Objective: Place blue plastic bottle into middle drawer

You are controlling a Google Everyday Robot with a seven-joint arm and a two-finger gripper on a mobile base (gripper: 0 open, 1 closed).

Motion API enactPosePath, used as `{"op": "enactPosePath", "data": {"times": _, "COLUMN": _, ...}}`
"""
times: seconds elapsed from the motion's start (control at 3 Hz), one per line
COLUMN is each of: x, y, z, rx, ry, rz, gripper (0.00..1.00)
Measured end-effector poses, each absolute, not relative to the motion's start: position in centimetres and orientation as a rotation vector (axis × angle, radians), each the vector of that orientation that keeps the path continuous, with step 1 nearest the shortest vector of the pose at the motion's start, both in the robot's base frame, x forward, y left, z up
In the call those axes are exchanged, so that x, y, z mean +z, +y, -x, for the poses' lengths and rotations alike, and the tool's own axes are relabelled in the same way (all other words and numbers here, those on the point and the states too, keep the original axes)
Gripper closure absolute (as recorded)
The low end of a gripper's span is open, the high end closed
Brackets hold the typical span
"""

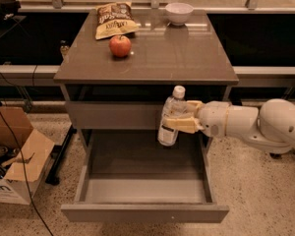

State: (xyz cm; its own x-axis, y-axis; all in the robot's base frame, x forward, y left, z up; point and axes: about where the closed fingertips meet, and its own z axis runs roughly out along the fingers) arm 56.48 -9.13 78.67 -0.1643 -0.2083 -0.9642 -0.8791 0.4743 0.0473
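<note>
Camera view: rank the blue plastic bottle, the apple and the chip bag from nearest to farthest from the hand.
1. The blue plastic bottle, gripped in the hand, right of centre above the open middle drawer.
2. The apple, left on the tabletop.
3. The chip bag, back left, behind the apple.

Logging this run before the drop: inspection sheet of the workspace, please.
Surface: brown cabinet top, three items on it.
Job's things: blue plastic bottle nearly upright, held over the open middle drawer; nothing seen inside it.
Clutter: apple, chip bag, white bowl.
Grippers: pincer shut on the bottle's middle, reaching from the right.
Cables: black cable trailing at left.
Surroundings: open cardboard box at left; speckled floor.
</note>
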Motion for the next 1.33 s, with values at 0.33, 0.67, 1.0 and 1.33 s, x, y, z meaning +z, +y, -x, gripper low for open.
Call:
{"op": "enactPosePath", "data": {"times": 0.33, "x": 71.3, "y": -11.0, "z": -56.8, "rx": 0.776, "ry": 1.72, "rz": 0.904, "gripper": 1.0}}
{"op": "enactPosePath", "data": {"times": 0.67, "x": 71.2, "y": -11.0, "z": -56.8, "rx": 0.777, "ry": 1.72, "rz": 0.904, "gripper": 1.0}}
{"op": "enactPosePath", "data": {"times": 1.0, "x": 69.6, "y": -10.4, "z": -56.9, "rx": 0.765, "ry": 1.715, "rz": 0.906, "gripper": 1.0}}
{"op": "enactPosePath", "data": {"times": 1.33, "x": 66.5, "y": -10.3, "z": -57.1, "rx": 0.755, "ry": 1.734, "rz": 0.861, "gripper": 1.0}}
